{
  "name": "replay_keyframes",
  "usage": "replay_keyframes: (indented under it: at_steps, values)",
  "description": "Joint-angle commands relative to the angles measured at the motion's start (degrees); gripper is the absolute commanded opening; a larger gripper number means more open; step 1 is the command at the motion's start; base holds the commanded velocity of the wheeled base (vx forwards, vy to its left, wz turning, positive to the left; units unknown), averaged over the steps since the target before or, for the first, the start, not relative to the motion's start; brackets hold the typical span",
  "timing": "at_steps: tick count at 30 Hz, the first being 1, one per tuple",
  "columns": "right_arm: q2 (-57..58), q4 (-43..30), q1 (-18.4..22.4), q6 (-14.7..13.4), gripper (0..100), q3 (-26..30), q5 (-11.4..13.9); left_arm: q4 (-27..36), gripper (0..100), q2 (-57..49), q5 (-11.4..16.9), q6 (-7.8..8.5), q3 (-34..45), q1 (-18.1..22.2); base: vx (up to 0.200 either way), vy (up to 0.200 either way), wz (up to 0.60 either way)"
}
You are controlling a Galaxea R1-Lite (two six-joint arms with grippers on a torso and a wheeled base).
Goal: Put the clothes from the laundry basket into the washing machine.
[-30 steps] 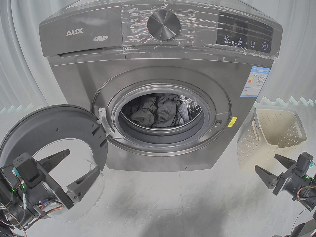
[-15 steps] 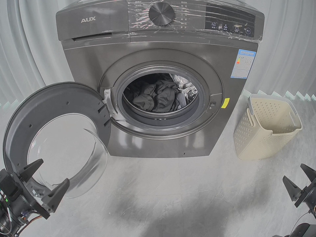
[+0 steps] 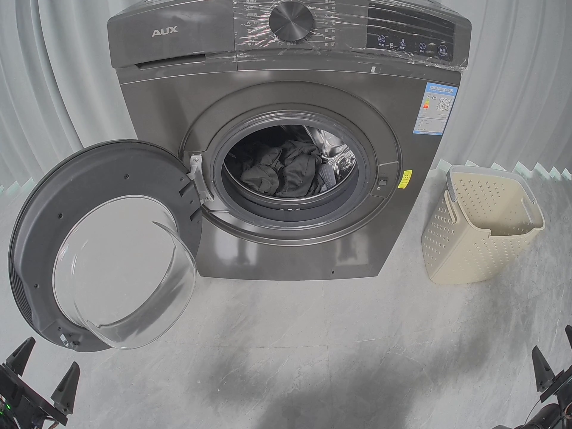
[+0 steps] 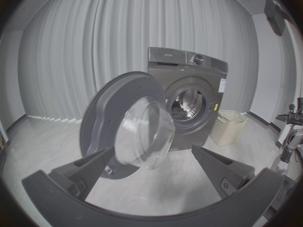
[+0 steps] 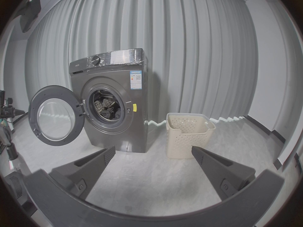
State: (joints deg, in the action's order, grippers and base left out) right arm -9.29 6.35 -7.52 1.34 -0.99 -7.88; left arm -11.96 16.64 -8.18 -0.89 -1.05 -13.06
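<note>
Altogether, one washing machine (image 3: 156,106) stands beside one laundry basket (image 3: 460,250).

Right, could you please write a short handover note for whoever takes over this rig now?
Left gripper: open, empty, low, in front of the open door.
Right gripper: open, empty, low, short of the laundry basket.
Things: dark clothes lie in the washing machine drum. The basket stands upright on the floor, to the robot's right of the machine, with no clothes visible in it.
Done: loading looks complete.
Left: check the basket's bottom, which is not fully in view.
</note>
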Motion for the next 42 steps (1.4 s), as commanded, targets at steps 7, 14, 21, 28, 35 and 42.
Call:
replay_keyframes:
  at_steps: [7,14,21,28,35,42]
  values:
    - [4.28,-1.69,1.98,0.15,100,0.99,-3.90,10.03,100,-16.64,9.06,-1.04,0.61,13.14,-0.029,0.000,0.00]
    - [8.59,-2.22,8.66,3.23,100,0.99,-3.20,9.94,100,-16.64,5.54,-2.01,0.61,13.14,-0.200,0.000,0.00]
    - [9.29,-3.71,7.70,5.08,100,0.72,0.14,9.76,100,-16.64,5.10,-5.44,0.70,13.14,-0.029,0.000,0.00]
    - [9.29,-3.01,7.79,3.93,100,0.99,-2.41,9.67,100,-16.64,2.47,-1.22,0.87,13.14,0.000,0.200,0.00]
    - [9.29,-5.56,7.79,2.00,100,0.99,13.41,12.05,100,-16.64,9.23,0.36,0.96,13.06,0.000,0.114,0.00]
    - [9.29,-6.44,7.87,-1.25,100,0.99,8.23,12.13,100,-16.64,7.83,-0.43,0.96,13.06,0.000,0.000,0.00]
